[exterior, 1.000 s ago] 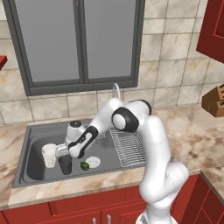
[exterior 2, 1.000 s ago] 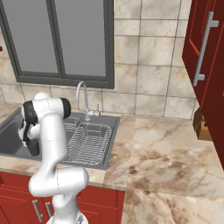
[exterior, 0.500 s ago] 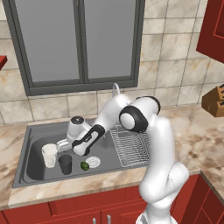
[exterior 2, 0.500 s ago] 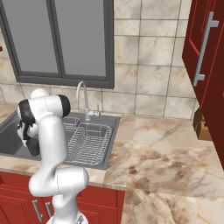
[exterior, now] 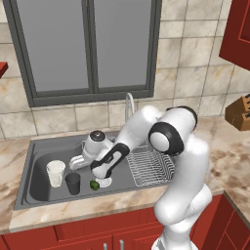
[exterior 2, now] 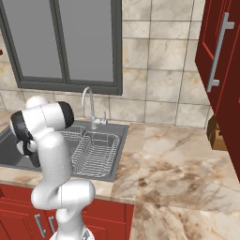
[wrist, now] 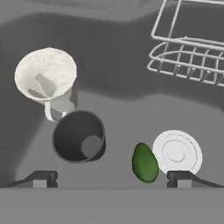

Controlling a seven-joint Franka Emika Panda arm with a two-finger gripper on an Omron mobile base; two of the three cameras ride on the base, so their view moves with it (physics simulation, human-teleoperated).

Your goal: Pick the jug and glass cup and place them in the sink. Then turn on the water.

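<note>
Overhead, jug (wrist: 46, 74) handle touches glass cup (wrist: 78, 136); claw (wrist: 111, 178) spread

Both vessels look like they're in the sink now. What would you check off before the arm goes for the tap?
1. jug upright in the left basin of the sink: ok.
2. glass cup upright beside the jug: ok.
3. gripper open and holding nothing: ok.
4. Fingers clear of the cup's rim: ok.
5. tap reachable, path free: cannot tell.
6. Water off at present: ok, no stream visible.
</note>
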